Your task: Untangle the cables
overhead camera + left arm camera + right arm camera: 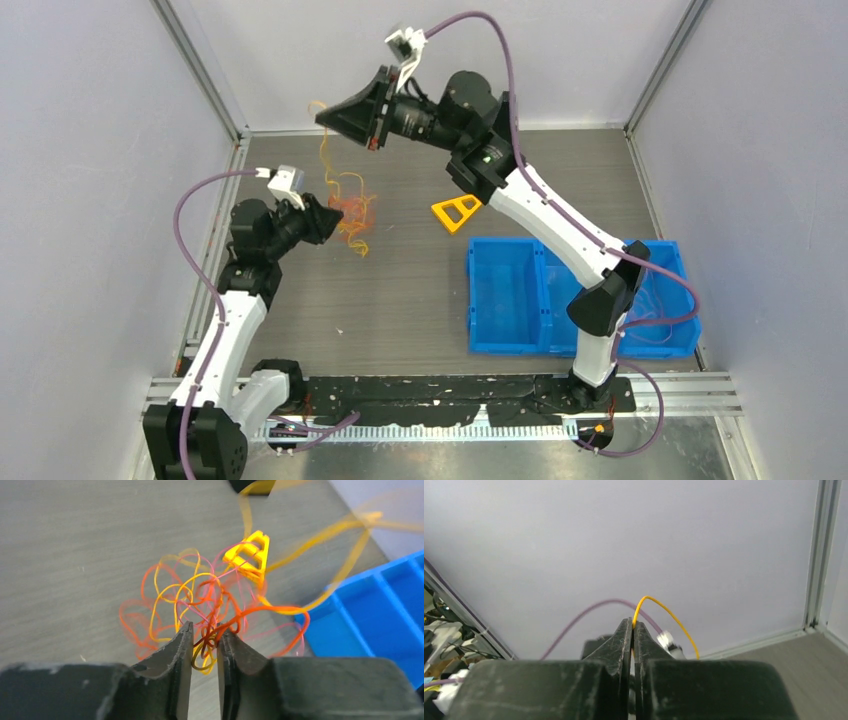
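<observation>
Two arms (560,230) reach over one grey, ridged worktop (400,300), closed in by pale lilac walls (80,150).
One tangle of orange, yellow and red cables (352,215) sits left of centre, and the left hand (337,222) is clenched on its near loops. The right hand (322,118), raised high, pinches one yellow cable (325,155) that runs up from the tangle. One yellow triangle (455,211) lies near one blue bin (500,242) divided into compartments.
</observation>
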Robot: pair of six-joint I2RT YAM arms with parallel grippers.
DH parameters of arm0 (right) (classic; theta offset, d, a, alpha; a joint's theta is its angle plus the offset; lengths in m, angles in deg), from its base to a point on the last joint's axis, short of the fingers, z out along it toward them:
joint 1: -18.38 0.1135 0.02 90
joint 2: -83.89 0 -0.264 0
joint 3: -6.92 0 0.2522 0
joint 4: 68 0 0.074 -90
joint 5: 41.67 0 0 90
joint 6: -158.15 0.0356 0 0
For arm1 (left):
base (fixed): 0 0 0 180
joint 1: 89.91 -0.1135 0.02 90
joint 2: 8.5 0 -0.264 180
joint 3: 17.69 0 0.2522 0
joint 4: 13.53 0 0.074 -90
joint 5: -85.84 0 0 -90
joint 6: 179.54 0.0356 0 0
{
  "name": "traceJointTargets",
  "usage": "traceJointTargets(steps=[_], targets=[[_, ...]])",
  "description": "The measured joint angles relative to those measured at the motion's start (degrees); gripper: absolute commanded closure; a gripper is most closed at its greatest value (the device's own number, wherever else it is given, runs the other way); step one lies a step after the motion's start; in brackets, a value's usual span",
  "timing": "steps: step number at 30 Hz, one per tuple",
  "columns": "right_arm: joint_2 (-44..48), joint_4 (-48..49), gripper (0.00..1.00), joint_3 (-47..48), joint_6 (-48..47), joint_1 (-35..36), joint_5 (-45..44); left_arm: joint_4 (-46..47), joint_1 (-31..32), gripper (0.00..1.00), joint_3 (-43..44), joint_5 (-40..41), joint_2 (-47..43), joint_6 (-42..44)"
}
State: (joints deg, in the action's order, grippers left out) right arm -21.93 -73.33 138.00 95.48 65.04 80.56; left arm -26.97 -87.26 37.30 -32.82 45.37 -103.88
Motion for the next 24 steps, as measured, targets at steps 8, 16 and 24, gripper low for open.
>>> traceJointTargets(steps=[8, 16, 24], targets=[[0.0, 1.4, 0.95, 13.6, 2.8, -2.9, -2.9, -8.7, -0.3, 0.86, -4.3, 2.3, -0.3, 2.8], [1.3, 1.9, 0.95, 17.4, 2.9, -8.9, -4.7, -16.9, -5.9, 0.87, -4.3, 6.5, -0.6, 8.3], [15.0, -4.3, 0.95, 0.6, -4.5, -14.1, -3.3, -20.6, -7.1, 0.67, -3.1, 7.0, 0.9, 13.1]])
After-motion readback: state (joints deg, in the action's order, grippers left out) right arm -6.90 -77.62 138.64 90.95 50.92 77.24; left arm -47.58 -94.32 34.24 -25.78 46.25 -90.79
